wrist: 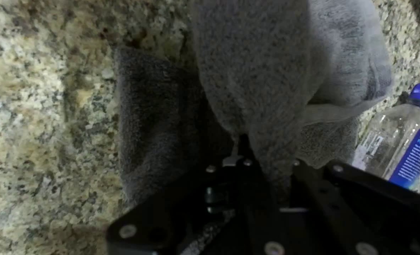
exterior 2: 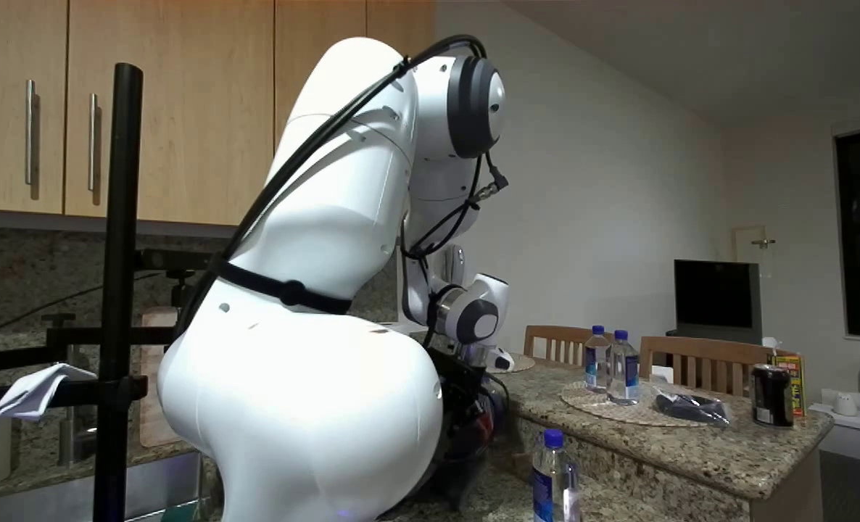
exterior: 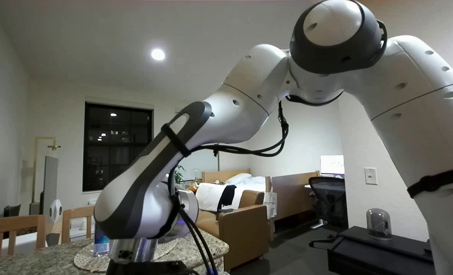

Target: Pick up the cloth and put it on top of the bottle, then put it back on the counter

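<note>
Gripping: the gripper (wrist: pixel 275 170) is clamped on a fold of the grey cloth (wrist: pixel 256 71), with a dark finger on either side of the fabric.
Cloth: bunched in the wrist view; the pinched fold stands nearest the camera, a shaded part spreads to its left and a paler part to its right, above or on the counter (wrist: pixel 43 127). How much of it rests on the stone I cannot tell.
Bottle: a clear bottle (wrist: pixel 383 141) with a blue cap and blue label is just beside the cloth's right edge; whether they touch I cannot tell. In an exterior view a bottle of this kind (exterior 2: pixel 555 482) stands upright on the lower part of the counter, in front of the raised part (exterior 2: pixel 727 457).
Arm: the white arm (exterior 2: pixel 314 406) bends over and down toward the stone in both exterior views.
Mat: on the raised part, two more bottles (exterior 2: pixel 623 373) stand close together on a round mat (exterior 2: pixel 647 415), with a dark packet (exterior 2: pixel 691 408) near them.
Can: a black can (exterior 2: pixel 772 399) stands just beside a yellow and red box (exterior 2: pixel 797 384).
Chairs: wooden chairs (exterior 2: pixel 705 349) stand beyond the counter in both exterior views.
Armchair: brown, the armchair (exterior: pixel 243 233) stands near the counter's rounded edge.
</note>
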`<state>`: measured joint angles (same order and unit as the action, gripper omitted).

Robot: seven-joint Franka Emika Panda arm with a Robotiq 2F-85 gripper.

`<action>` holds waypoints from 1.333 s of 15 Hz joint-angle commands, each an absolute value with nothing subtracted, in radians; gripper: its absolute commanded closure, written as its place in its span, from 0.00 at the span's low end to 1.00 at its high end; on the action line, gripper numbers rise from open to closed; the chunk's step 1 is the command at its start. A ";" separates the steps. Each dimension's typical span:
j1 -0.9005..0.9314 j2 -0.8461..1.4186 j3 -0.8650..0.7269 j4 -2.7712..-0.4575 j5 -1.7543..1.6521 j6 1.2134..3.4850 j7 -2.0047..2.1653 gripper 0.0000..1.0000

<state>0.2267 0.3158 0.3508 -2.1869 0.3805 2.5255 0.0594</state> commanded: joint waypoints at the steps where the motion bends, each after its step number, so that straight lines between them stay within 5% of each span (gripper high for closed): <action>1: 0.246 0.321 0.282 -2.075 0.286 2.338 0.152 0.90; 20: 0.139 0.187 0.167 -1.792 0.325 1.721 0.053 0.91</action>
